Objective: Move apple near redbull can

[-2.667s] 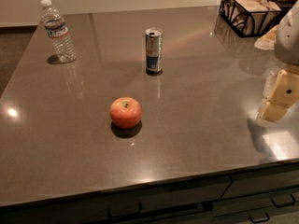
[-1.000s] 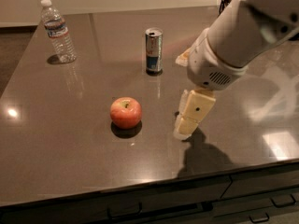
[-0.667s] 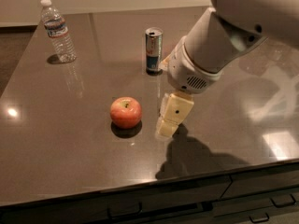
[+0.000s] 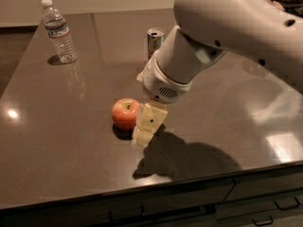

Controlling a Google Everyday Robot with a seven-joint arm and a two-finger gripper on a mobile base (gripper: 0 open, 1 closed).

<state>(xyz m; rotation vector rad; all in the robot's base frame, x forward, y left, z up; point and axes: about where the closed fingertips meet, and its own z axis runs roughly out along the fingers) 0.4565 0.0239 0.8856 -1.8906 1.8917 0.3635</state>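
Claw low beside the apple, with the can well up the counter.

The dark counter (image 4: 71, 155) carries everything, and the robot's one big pale arm (image 4: 227, 27) reaches in from 2 o'clock, covering much of the middle. A water bottle (image 4: 59, 30) stands off at 10 o'clock, well apart from the work. The redbull can (image 4: 155, 40) stands upright behind the arm, about 1 o'clock from the apple (image 4: 126, 113) and well apart from it. The apple sits on the counter with its stem dimple up; being round, it has no long axis to line up on. The claw (image 4: 149, 124) hangs down close to the counter with the apple right against it at 9 o'clock. It is wide apart, not clamped on the fruit. I reckon the carry will run towards 1 o'clock.
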